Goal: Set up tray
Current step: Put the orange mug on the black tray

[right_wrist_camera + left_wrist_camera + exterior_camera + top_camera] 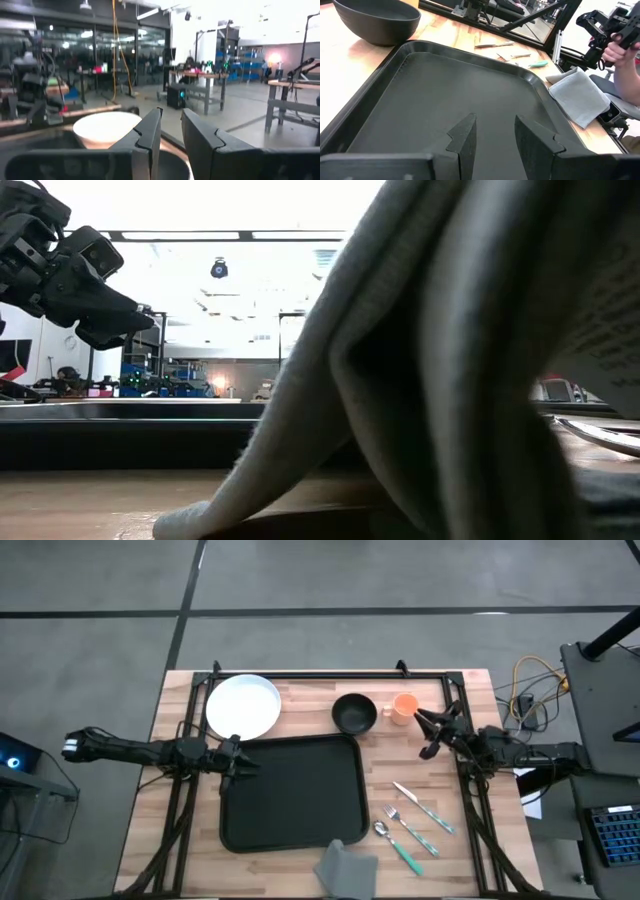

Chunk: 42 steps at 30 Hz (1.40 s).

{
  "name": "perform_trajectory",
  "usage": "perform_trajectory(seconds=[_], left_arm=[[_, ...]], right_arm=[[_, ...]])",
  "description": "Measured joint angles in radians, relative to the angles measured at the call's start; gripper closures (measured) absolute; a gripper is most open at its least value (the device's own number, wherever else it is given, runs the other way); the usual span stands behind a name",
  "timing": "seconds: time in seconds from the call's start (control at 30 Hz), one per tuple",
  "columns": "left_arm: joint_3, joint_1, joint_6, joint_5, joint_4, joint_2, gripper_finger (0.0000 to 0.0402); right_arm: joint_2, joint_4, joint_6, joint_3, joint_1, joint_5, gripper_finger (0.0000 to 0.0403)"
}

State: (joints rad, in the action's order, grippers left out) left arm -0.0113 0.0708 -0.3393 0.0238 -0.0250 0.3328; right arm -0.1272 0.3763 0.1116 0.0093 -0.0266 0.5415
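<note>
The black tray [295, 790] lies flat in the middle of the table and fills the left wrist view [445, 90]. My left gripper [240, 760] hangs open just above the tray's left rim, its fingers [465, 135] pointing across the tray; the low view shows it raised [110, 320]. My right gripper [432, 732] is open in the air near the table's right edge, beside the orange cup [404, 707], and touches nothing [170, 132]. A grey folded napkin [345, 868] lies at the near edge, by the tray's near right corner.
A white plate [243, 707], a black bowl [354, 713] and the orange cup stand along the far side. A knife [424, 808], fork [412, 830] and spoon [397, 846] lie right of the tray. The napkin [440, 360] blocks most of the low view.
</note>
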Motion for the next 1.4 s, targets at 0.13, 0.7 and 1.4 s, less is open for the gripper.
perform_trajectory(seconds=[0.13,0.7,1.4], left_arm=[[0.0,0.0,0.0,0.0,0.0,0.0,0.0287],[0.0,0.0,0.0,0.0,0.0,0.0,0.0287],[0.0,0.0,0.0,-0.001,0.0,0.0,0.0287]], right_arm=[[-0.001,0.021,0.008,0.026,0.0,-0.001,0.0335],[0.0,-0.65,0.028,0.501,0.0,-0.071,0.0335],[-0.198,-0.866,-0.04,0.605,0.0,-0.07,0.0335]])
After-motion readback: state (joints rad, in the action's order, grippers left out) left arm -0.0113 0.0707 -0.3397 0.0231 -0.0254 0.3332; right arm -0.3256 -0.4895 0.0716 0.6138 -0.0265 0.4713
